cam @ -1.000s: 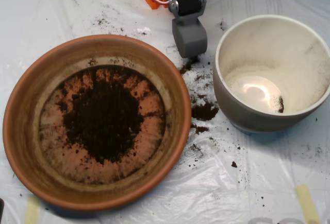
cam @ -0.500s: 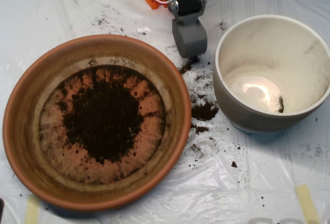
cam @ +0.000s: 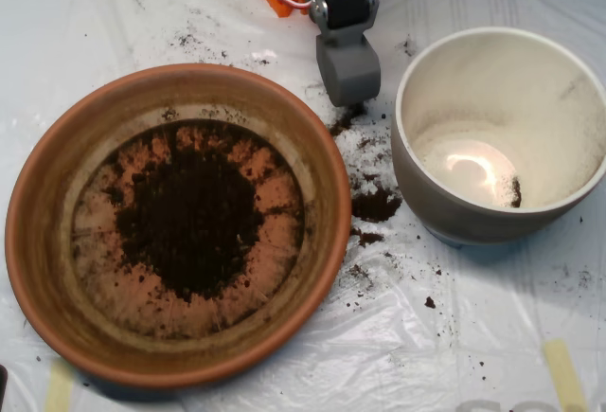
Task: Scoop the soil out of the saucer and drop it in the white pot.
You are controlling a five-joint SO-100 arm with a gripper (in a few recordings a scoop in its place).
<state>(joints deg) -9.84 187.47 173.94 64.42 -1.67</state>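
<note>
White plastic sheeting covers the bench, speckled with spilled crumbs in the gap between the saucer and the white pot. Inside the saucer, the soil sits as a dark, crumbly heap at the middle of the terracotta floor, with thin streaks of grains fanning out toward the thick orange rim, while the cream pot to the saucer's right holds just a few dark specks. My pincer hangs over the bench just beyond the saucer's upper right rim, grey shells seemingly clenched together, touching neither vessel.
</note>
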